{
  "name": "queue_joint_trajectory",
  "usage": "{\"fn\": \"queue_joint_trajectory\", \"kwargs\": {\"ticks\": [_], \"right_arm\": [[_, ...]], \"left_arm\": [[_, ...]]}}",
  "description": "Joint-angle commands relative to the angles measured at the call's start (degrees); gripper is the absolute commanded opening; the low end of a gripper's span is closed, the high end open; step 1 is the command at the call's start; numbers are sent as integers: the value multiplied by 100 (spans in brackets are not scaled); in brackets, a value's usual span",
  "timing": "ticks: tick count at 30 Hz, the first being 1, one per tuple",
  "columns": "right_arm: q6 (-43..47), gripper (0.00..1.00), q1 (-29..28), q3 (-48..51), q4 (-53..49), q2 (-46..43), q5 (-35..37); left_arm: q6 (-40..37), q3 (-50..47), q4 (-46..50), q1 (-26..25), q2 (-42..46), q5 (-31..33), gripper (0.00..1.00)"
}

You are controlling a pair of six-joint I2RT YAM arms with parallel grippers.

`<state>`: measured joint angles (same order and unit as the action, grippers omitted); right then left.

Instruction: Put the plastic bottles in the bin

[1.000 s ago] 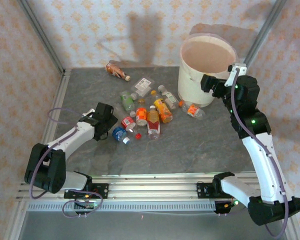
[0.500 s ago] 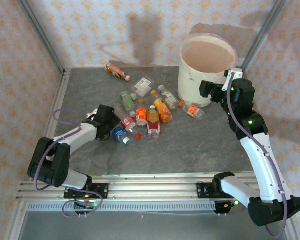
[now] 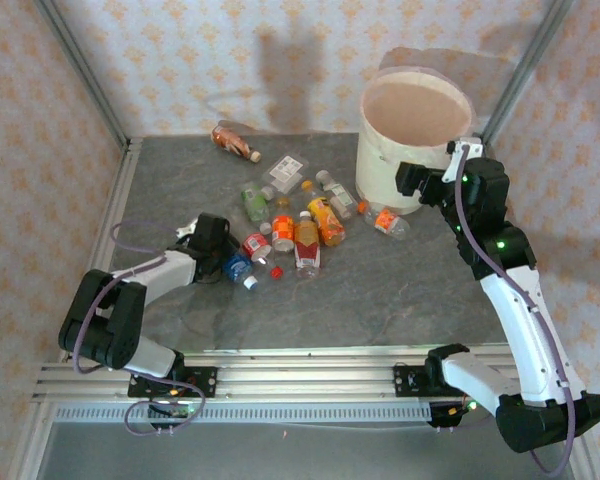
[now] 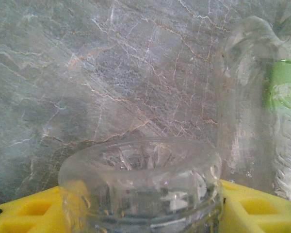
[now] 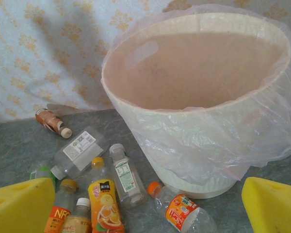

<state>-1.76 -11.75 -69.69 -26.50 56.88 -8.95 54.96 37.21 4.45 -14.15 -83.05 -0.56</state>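
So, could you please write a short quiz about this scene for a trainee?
1. What covers the rim of the bin?
2. True or false: the right gripper stands open.
3. Where does the brown bottle lie? A) inside the bin; B) alone near the far-left corner of the table; C) between the right gripper's fingers.
Key: 1 a clear liner bag; 2 true; 3 B.
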Motion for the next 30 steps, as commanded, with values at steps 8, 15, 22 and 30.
{"fn": "queue_joint_trajectory", "kwargs": {"ticks": [8, 15, 22, 30], "right_arm": [[105, 99, -7, 340, 422, -201, -1194], [-1, 99, -14, 502, 682, -125, -1866], [-1021, 99, -151, 1016, 1557, -11, -2581], [-1020, 99, -1040, 1242, 1417, 72, -2580]], "left_arm": [[-606, 99, 1055, -103, 1767, 1012, 59], [-805, 612, 1167, -848, 2662, 884, 58], [-758, 1182, -288, -1532, 1922, -211, 57], [-1118, 2313, -906, -1970, 812, -1268, 56]]}}
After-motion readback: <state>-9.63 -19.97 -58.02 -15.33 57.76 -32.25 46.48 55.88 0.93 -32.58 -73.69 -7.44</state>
